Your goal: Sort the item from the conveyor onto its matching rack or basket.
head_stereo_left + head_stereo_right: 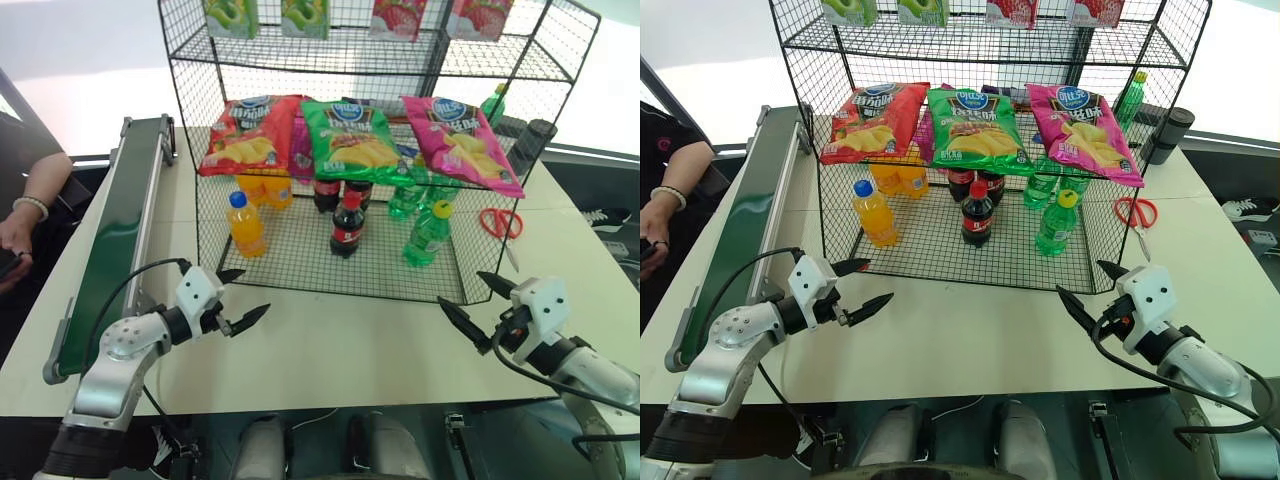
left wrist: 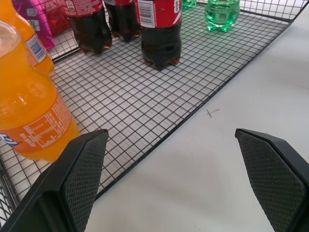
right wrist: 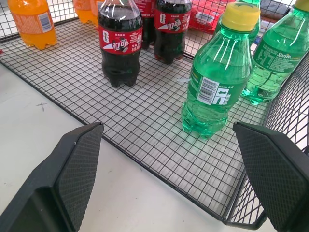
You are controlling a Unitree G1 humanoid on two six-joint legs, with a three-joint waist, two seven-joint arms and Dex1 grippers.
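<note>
Right wrist view has the green soda bottle (image 3: 218, 72) standing upright on the bottom tier of the black wire rack (image 1: 400, 262), toward its right front corner. Both the left gripper (image 1: 240, 297) and right gripper (image 1: 476, 299) hang just before the rack, fingers spread wide, holding nothing. Left of the rack, the conveyor (image 1: 118, 230) lies bare.

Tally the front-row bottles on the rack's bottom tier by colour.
Orange drink bottle: 1
Dark cola bottle: 1
Green soda bottle: 1
Total: 3
</note>
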